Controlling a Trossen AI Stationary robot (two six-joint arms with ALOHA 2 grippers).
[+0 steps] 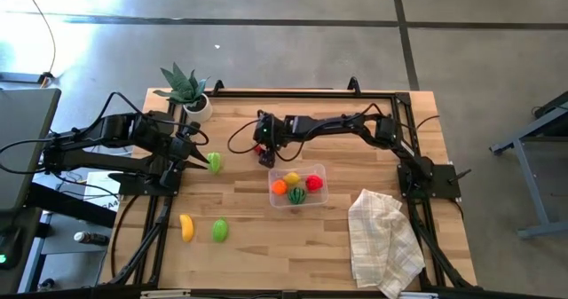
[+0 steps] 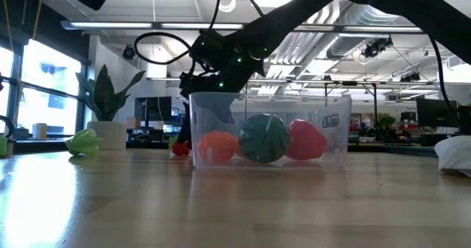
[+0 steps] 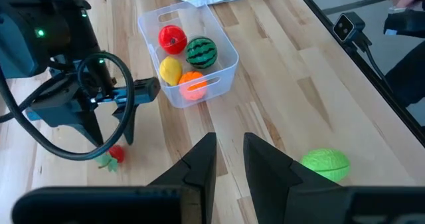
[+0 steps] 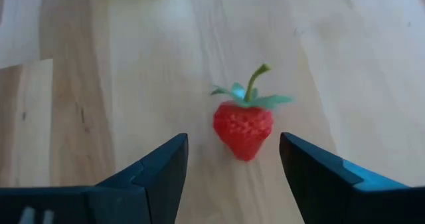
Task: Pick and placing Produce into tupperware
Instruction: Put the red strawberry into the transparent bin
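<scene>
Strawberry first: your tiny red toy strawberry with a green stem (image 4: 244, 127) lies on the wooden table (image 1: 248, 263), just left of the small clear plastic tub (image 1: 298, 184), with a little gap before the tub's wall. Your right gripper (image 1: 264, 154) points down over it with its two dark fingers (image 4: 317, 177) spread wide, one on each side of the berry, not touching it.

Inside the tub you have a yellow lemon (image 1: 292, 177), a round orange (image 1: 279, 187), a striped green watermelon (image 1: 297, 194) and a red pepper (image 1: 313, 184). They fill much of it.

Your left gripper (image 1: 201, 160) waits near the table's left edge, its fingers nearly together and holding nothing. A bumpy green piece (image 1: 214, 162) lies just beside it.

A yellow banana (image 1: 186, 226) and another green piece (image 1: 219, 230) lie near the front left, with bare wood around them. A white checked cloth (image 1: 383, 243) hangs off the front right corner. A spiky green potted plant (image 1: 188, 91) stands at the back left corner.
</scene>
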